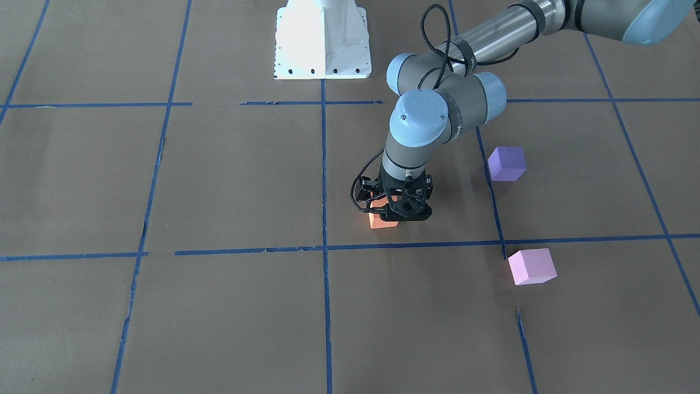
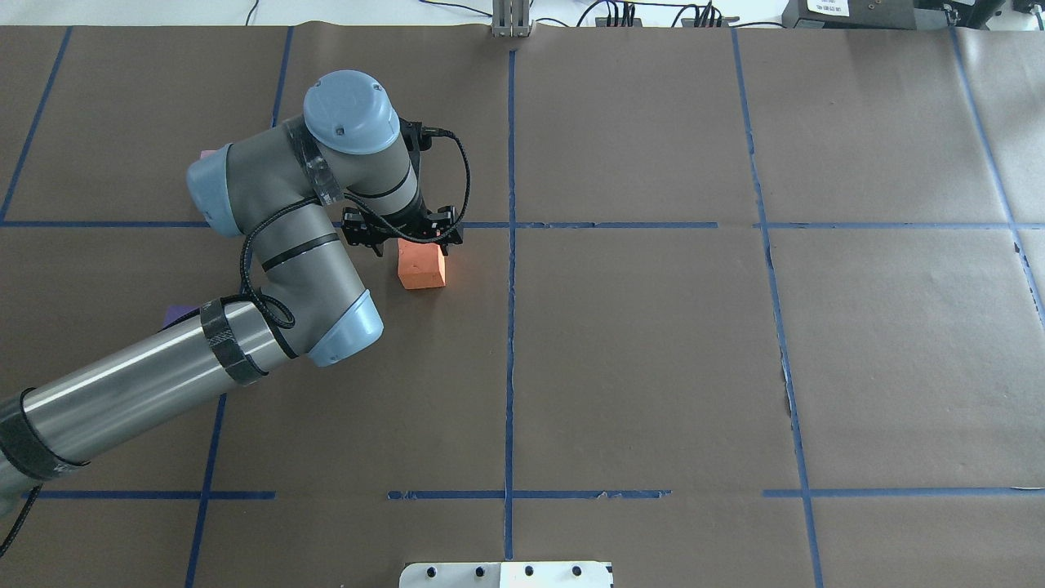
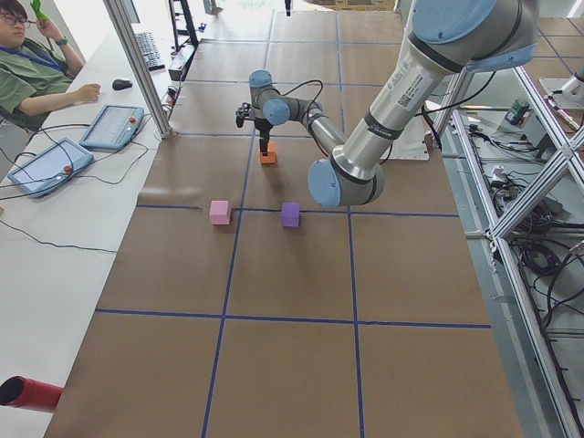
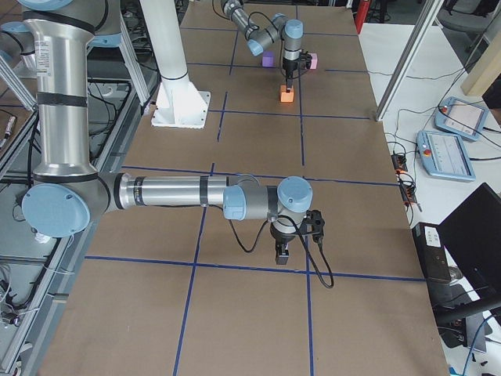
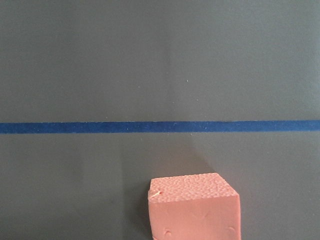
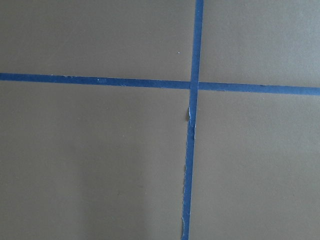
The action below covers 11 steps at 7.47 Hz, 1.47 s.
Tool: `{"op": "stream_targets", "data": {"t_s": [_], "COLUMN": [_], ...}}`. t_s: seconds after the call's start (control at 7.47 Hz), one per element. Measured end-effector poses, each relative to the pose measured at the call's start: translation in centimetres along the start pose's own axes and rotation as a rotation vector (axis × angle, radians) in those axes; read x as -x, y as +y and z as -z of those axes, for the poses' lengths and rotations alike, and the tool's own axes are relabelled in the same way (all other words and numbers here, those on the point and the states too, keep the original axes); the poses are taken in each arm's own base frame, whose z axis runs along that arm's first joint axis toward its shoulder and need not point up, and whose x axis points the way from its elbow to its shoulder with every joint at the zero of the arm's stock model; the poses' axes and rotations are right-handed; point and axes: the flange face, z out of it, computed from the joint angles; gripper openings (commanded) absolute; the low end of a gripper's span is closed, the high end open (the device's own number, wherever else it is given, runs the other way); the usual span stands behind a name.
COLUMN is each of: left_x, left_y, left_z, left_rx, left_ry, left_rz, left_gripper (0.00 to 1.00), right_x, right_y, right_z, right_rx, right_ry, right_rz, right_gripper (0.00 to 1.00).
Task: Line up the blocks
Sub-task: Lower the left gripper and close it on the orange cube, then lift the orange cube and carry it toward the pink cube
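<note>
The orange block sits by the table's middle, just on the robot's side of a blue tape line. My left gripper stands straight down over it, its fingers open above the block. The overhead view shows the same gripper above the orange block. The left wrist view shows only the block's top and front face. The dark purple block and the light pink block lie apart on the robot's left. My right gripper hangs low over bare paper; whether it is open or shut cannot be told.
Brown paper with a grid of blue tape covers the table. The white robot base stands at the robot's edge. An operator sits at a side desk with tablets.
</note>
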Motion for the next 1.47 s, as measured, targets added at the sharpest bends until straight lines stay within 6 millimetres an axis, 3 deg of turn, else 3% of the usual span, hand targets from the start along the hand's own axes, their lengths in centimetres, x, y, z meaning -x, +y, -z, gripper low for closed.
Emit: {"op": "stream_targets", "data": {"t_s": [0.27,0.4,0.54,0.67,0.94,1.07,1.47], "left_x": [-0.5,-0.6,-0.7,-0.7,-0.6,-0.2,2.1], "left_y": [0.1,0.1,0.1,0.1,0.1,-0.1,0.9], "left_z": [-1.3,-2.1,-2.7,-2.9,-2.5,-1.0,8.0], "left_rx": [0.001,-0.012,-0.019,-0.023,-0.037,-0.048,-0.046], "left_ry": [-0.007,-0.005,-0.003,-0.001,-0.002,-0.005,-0.016], "left_rz": [0.017,0.024,0.032,0.040,0.047,0.050,0.049], "left_gripper": [0.99,0.77,0.34,0.03,0.00,0.00,0.00], "right_x": [0.0,0.0,0.0,0.0,0.0,0.0,0.0], "right_y": [0.0,0.0,0.0,0.0,0.0,0.0,0.0], "right_z": [0.0,0.0,0.0,0.0,0.0,0.0,0.0], "right_rx": [0.000,0.000,0.000,0.000,0.000,0.000,0.000], "right_ry": [-0.001,-0.001,-0.001,-0.001,0.000,0.000,-0.001], "right_rz": [0.000,0.000,0.000,0.000,0.000,0.000,0.000], "right_gripper": [1.00,1.00,1.00,1.00,1.00,1.00,1.00]}}
